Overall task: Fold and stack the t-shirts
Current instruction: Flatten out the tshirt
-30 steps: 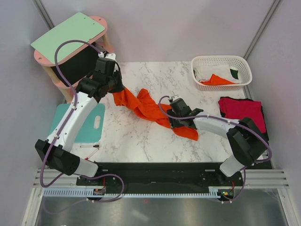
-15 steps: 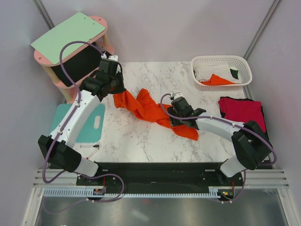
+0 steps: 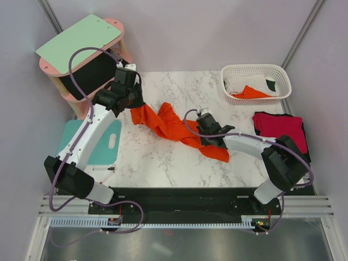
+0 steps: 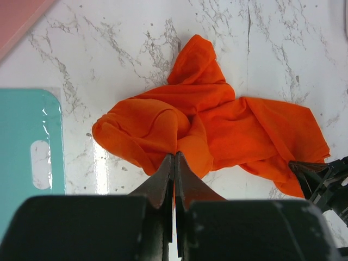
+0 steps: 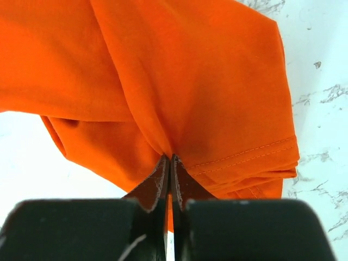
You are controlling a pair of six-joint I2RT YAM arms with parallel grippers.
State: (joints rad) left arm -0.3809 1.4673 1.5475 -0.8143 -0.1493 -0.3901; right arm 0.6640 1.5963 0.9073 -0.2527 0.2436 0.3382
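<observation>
The left gripper (image 4: 174, 165) is keeping its jaws pinched on the far-left end of the orange t-shirt (image 3: 173, 124), which is lying bunched across the middle of the marble table (image 3: 163, 163). Further right, the right gripper (image 5: 170, 163), open a moment ago, is now clamping the shirt's near-right edge, so both ends are being held, probably for spreading it flat

orange t-shirt (image 3: 171, 124) all bunched up, strung across the middle from 10 to 4 o'clock; red t-shirt (image 3: 280, 128) folded flat at 3 o'clock; more shirts (image 3: 239, 85) heaped at 1
</observation>
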